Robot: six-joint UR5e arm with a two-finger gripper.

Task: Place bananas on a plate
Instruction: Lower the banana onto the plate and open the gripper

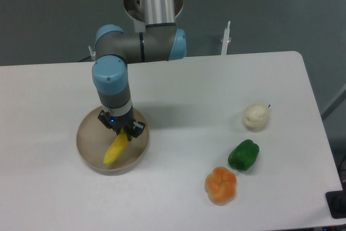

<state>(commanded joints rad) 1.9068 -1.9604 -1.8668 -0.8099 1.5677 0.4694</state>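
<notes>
The yellow banana (115, 149) hangs tilted over the round beige plate (89, 144) at the left of the white table, its lower tip down near the plate's floor. My gripper (122, 130) is directly above the plate, pointing down and shut on the banana's upper end. Whether the banana's tip touches the plate is not clear.
To the right stand a cream pear-like fruit (255, 117), a green pepper (244, 154) and an orange lobed fruit (221, 185). The arm's base and a white post (226, 39) are at the table's far edge. The table's right edge runs past the fruits.
</notes>
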